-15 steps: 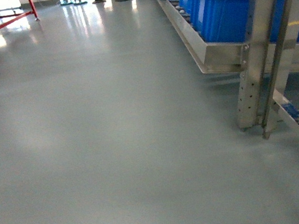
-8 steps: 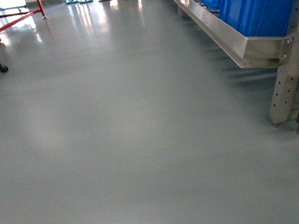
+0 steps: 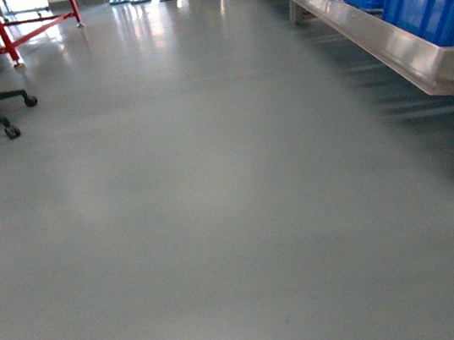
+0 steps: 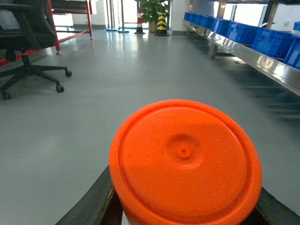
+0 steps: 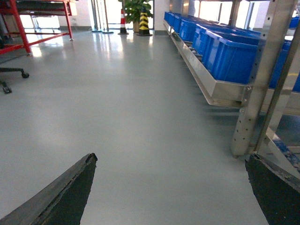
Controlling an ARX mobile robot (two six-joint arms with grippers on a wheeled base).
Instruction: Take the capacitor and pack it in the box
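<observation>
While the head camera shows mostly grey floor (image 3: 218, 223) and no arm, the left gripper (image 4: 185, 213) carries an orange cylindrical part (image 4: 185, 161), presumably the capacitor, filling the lower centre of the left wrist frame. Its dark fingers (image 4: 89, 201) flank the body at lower left and lower right, clenched on it just below the cap. The right gripper (image 5: 171, 192) stands released and empty, its fingers (image 5: 61, 197) spread to the bottom corners of the right wrist frame.

Judging by its moulded plastic end with raised rim and centre dimple, the orange part looks stiff and fairly light, with a smooth, likely slippery skin. A hold across the round body, well under the cap rim, seems the safest purchase; squeezing the cap itself could let it pop free.

Blue bins (image 5: 229, 56) line a steel rack (image 5: 211, 89) along the right of the frames, and an office chair (image 4: 26, 51) sits at upper left. No pink box appears in any view, so packing looks some way off.
</observation>
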